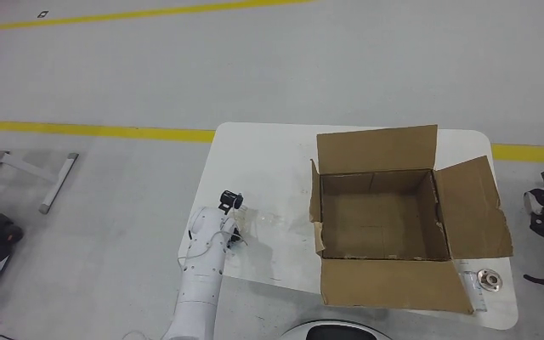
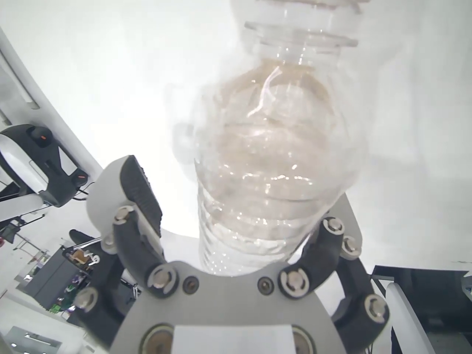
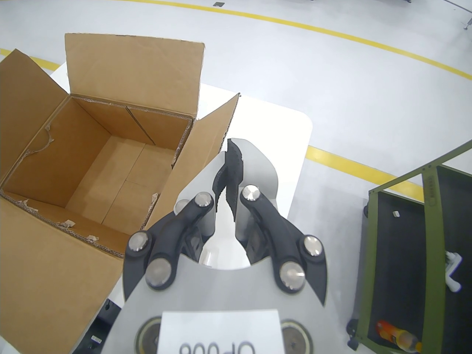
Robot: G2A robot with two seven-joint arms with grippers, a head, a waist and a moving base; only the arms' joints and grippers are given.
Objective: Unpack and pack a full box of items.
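- The left gripper [image 2: 236, 189] sits over the left part of the white rounded counter [image 1: 255, 153]. It is spread wide. One dark ribbed pad [image 2: 142, 193] stands clear of the bottle, and the other finger is hidden behind it, so this is not a closed grip.
- The clear ribbed plastic bottle with a white cap [image 2: 280, 141] lies between those fingers. Its base is close to the palm and its neck and cap point straight away from the gripper. In the top view that long axis runs roughly towards the box. I cannot tell whether the bottle rests on the counter or is slightly raised.
- The brown cardboard box [image 1: 374, 149] stands on the right half of the counter with all four flaps folded out, and its floor is bare. It is well apart from the bottle, which lies to its left. My reading is that unpacking is done and the bottle is due to go back in.
- The coming move turns on squeezing across the bottle's width and then carrying it rightward over the box's near-left flap. The left arm is far the nearer one.
- A small round greyish object [image 1: 489, 276] lies near the counter's right front corner. It is too small to identify.
- The right gripper [image 3: 230, 156] is beside the box's right flap, its pads pressed together with nothing between them.
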